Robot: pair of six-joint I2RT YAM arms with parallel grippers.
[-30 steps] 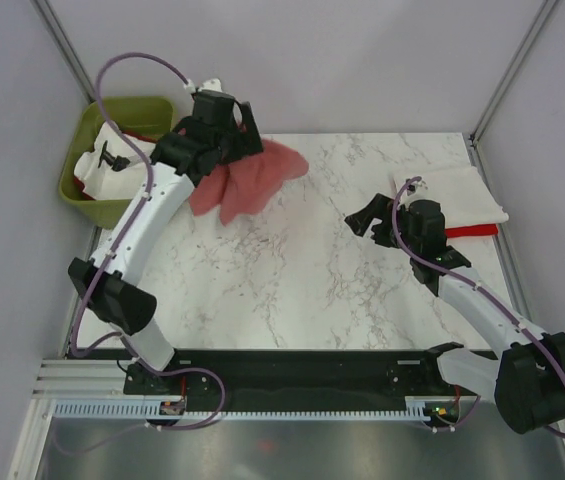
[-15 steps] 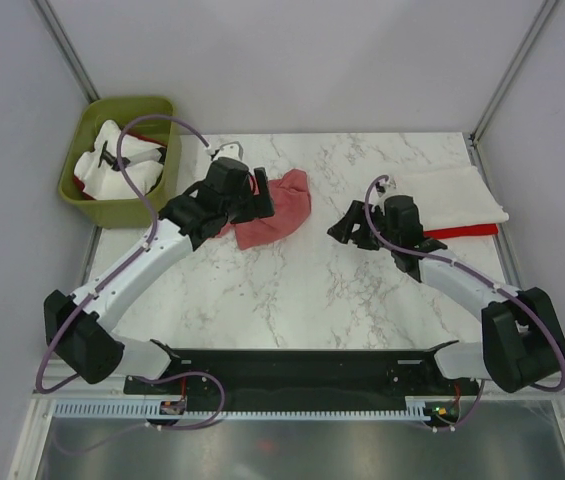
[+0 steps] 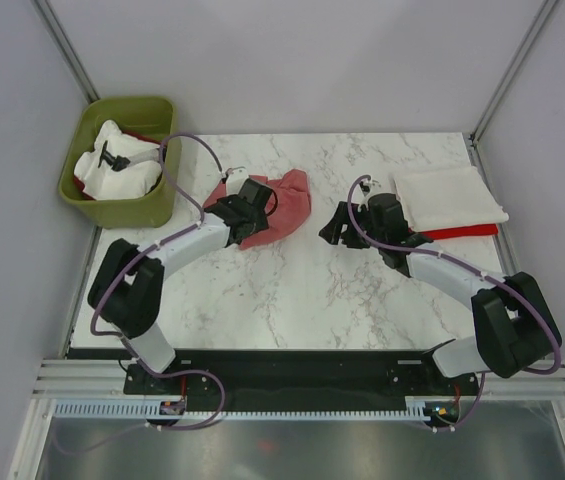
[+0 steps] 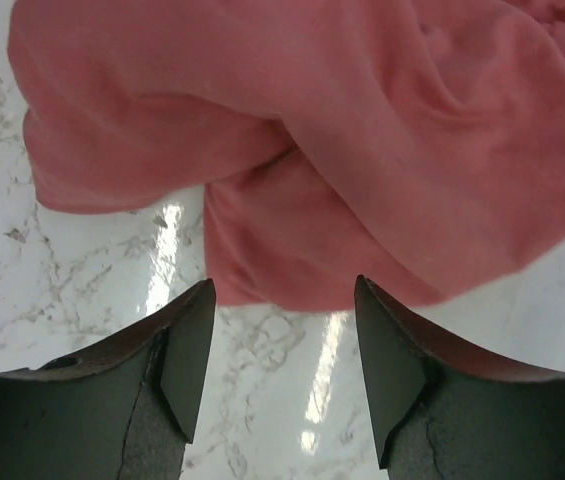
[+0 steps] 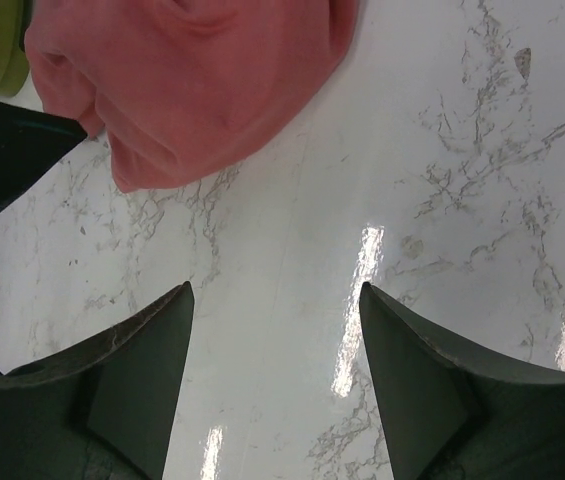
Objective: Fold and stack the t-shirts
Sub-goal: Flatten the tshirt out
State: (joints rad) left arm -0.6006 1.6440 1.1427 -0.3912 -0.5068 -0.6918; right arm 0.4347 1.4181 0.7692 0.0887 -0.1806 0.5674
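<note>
A dusty salmon-red t-shirt [image 3: 280, 210] lies crumpled on the marble table [image 3: 292, 290]. It fills the top of the left wrist view [image 4: 312, 140] and the upper left of the right wrist view [image 5: 192, 80]. My left gripper [image 3: 259, 212] is open and empty just at the shirt's near edge [image 4: 280, 300]. My right gripper [image 3: 334, 228] is open and empty over bare marble, right of the shirt [image 5: 274, 300]. A folded cream-white t-shirt [image 3: 450, 197] lies on a bright red one [image 3: 472, 232] at the right.
A green bin [image 3: 122, 160] at the back left holds white and red cloth. Grey walls with metal posts stand round the table. A black rail [image 3: 292, 365] runs along the near edge.
The salmon shirt came to rest on the table, and the open left gripper came down to it. The right gripper moved left toward the shirt.
</note>
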